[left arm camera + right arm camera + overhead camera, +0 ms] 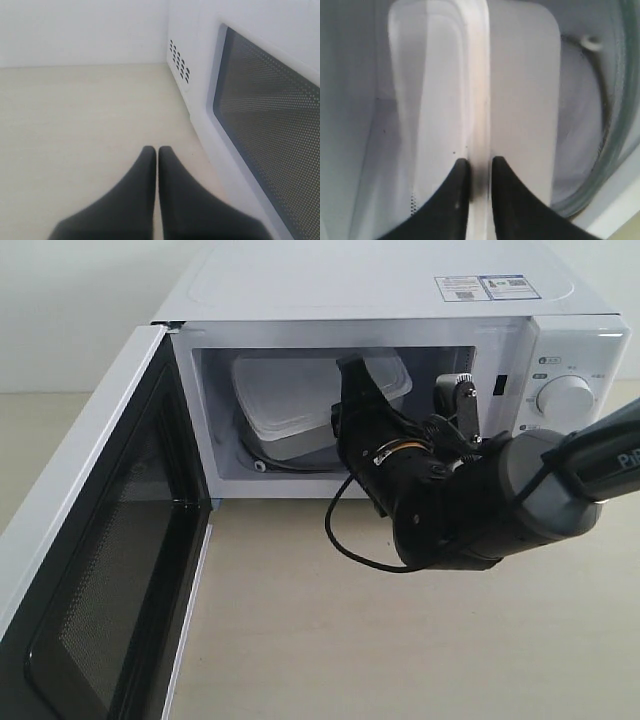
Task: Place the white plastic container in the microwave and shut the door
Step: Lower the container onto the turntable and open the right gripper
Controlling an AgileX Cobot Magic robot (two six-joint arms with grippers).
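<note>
The white microwave (pixel 400 290) stands at the back with its door (pixel 110 540) swung wide open to the left. The translucent white plastic container (pixel 290 400) is inside the cavity, tilted, above the glass turntable (pixel 262 458). My right gripper (pixel 352 370) reaches into the cavity. In the right wrist view it (pixel 478 162) is shut on the container's rim (pixel 477 75), one finger on each side. My left gripper (pixel 157 149) is shut on nothing, low over the table beside the door's outer face (pixel 270 115). It is out of sight in the exterior view.
Two knobs sit on the right panel, the upper one (pixel 565 398) just above my right arm. A black cable (pixel 345 540) loops under the right wrist. The microwave's vented side wall (pixel 180 60) stands beyond the left gripper. The turntable rim (pixel 615 150) curves beside the container.
</note>
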